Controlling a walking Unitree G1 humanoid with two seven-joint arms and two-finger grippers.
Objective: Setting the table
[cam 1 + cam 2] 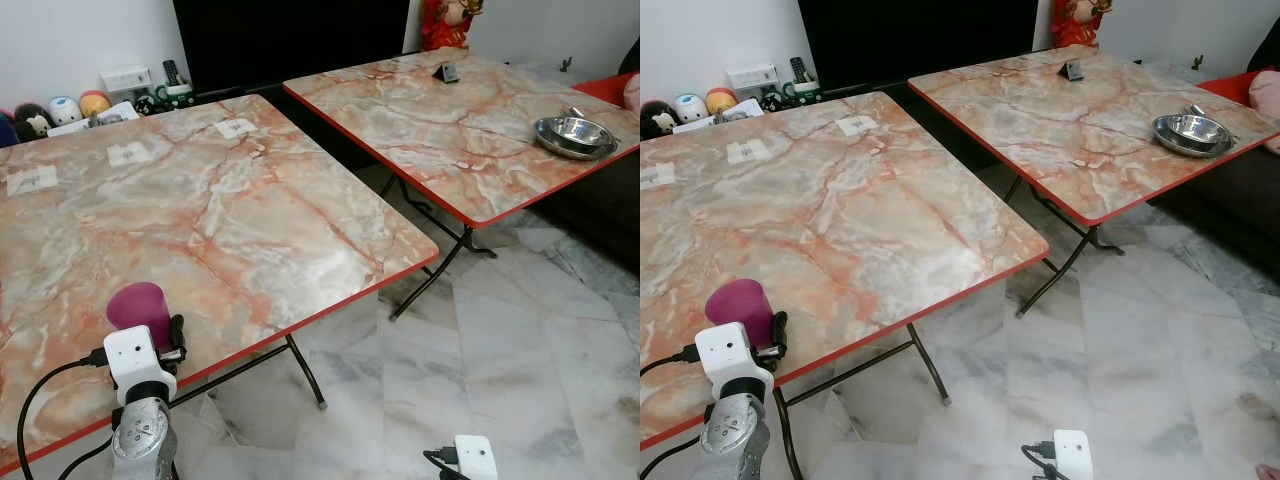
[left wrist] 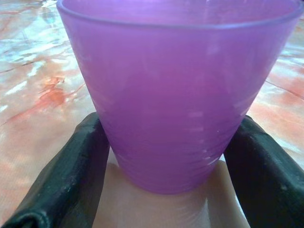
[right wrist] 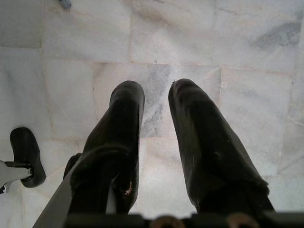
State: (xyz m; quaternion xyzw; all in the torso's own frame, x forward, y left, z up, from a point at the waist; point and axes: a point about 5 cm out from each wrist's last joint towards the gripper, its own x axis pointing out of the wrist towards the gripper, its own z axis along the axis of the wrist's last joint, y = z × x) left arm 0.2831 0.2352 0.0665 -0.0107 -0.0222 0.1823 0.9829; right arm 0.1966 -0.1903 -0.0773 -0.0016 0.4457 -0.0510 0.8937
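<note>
A translucent purple cup (image 2: 175, 95) stands upright on the near marble-patterned table (image 1: 260, 220), close to its red front edge at the left. My left gripper (image 1: 146, 326) is shut on the purple cup (image 1: 140, 306), with one black finger (image 2: 71, 175) pressed against each side of its lower part. My right gripper (image 3: 156, 95) hangs low at the right over the white marble floor, fingers a little apart with nothing between them. Its white wrist camera (image 1: 476, 456) shows at the bottom of the left eye view.
A second marble table (image 1: 450, 120) stands to the right, with stacked steel bowls (image 1: 575, 136) near its edge and a small dark object (image 1: 450, 72) at the back. Paper cards (image 1: 235, 127) lie along the near table's far side. Toys (image 1: 62, 110) line the wall.
</note>
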